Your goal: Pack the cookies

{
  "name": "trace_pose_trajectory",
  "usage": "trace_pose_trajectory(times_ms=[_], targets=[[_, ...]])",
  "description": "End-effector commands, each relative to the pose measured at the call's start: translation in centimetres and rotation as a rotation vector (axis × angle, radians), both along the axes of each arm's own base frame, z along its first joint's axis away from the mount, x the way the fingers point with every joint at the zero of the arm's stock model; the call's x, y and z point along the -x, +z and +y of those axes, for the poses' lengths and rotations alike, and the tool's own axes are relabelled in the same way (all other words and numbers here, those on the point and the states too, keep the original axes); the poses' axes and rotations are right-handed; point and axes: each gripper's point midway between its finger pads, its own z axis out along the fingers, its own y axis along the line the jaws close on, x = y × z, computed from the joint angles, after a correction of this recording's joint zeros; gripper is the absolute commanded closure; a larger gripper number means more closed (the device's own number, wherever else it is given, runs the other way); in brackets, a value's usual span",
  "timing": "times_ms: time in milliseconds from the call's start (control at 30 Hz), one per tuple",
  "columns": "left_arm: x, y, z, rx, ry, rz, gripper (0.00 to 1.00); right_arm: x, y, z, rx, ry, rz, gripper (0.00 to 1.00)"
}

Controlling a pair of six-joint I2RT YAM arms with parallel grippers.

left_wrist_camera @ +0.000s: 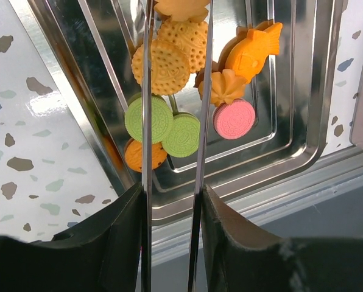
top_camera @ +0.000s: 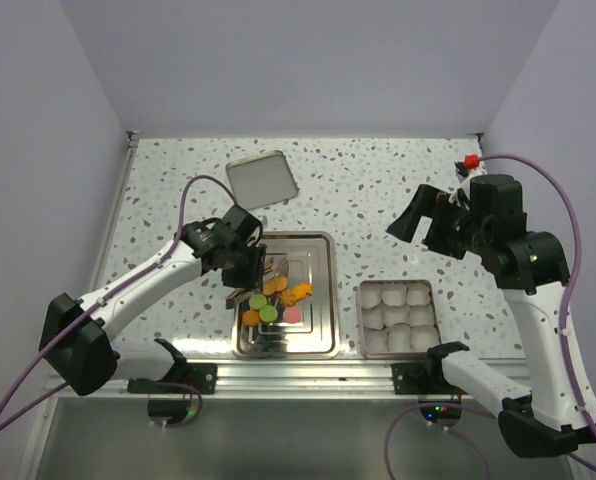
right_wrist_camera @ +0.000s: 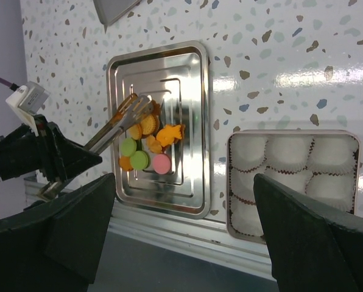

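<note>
The cookies point(top_camera: 276, 300) lie clustered on the left of a steel tray point(top_camera: 320, 250): orange rounds, two green ones point(left_wrist_camera: 148, 118), a pink one point(left_wrist_camera: 234, 118) and an orange fish shape point(left_wrist_camera: 254, 52). My left gripper point(left_wrist_camera: 172, 198) is shut on a pair of metal tongs point(left_wrist_camera: 146, 121), pressing their two arms. The tong tips reach over the pile, either side of an orange cookie point(left_wrist_camera: 181, 7) at the frame's top edge. Whether they pinch it does not show. My right gripper point(right_wrist_camera: 184, 179) hangs open and empty high above the table's right side.
A square tin point(top_camera: 361, 320) with white paper liners point(right_wrist_camera: 291, 149) sits right of the tray. Its lid point(top_camera: 262, 179) lies at the back, beyond the tray. An aluminium rail point(top_camera: 308, 375) runs along the near table edge.
</note>
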Motion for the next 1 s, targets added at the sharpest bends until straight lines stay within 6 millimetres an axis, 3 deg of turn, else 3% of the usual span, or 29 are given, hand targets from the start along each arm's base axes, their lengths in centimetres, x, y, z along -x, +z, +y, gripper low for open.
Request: trace_pose_trajectory(times_ms=[0, 200, 400, 533, 733, 900, 967], targets=[[-1.3, 1.9, -1.1, 0.035, -0.002, -0.057, 0.72, 0.0, 0.4, 0.5, -0.006, 0.036, -0.027, 0.01], [-2.3, 4.4, -2.3, 0.059, -0.003, -0.095, 0.76, 0.0, 1.4, 0.4, -0.005, 0.031, -0.046, 0.01], [-2.7, 8.0, -5.2, 0.091, -0.054, -0.159, 0.77, 0.2, 3.7, 0.1, -0.015, 0.018, -0.088, 0.01], [-1.1, 9.6, -9.1, 0.119, -0.159, -0.185, 0.77, 0.5, 5.3, 0.1, -0.029, 0.012, -0.126, 0.01], [2.6, 10.0, -15.3, 0.151, -0.313, -0.177, 0.78, 0.5, 6.0, -0.2, -0.022, 0.004, -0.136, 0.01], [4.0, 9.9, -19.0, 0.183, -0.361, -0.173, 0.78, 1.0, 5.9, -0.4, -0.019, -0.002, -0.135, 0.01], [4.4, 9.5, -19.6, 0.177, -0.378, -0.166, 0.78, 1.2, 5.9, -0.4, -0.02, -0.004, -0.138, 0.01]])
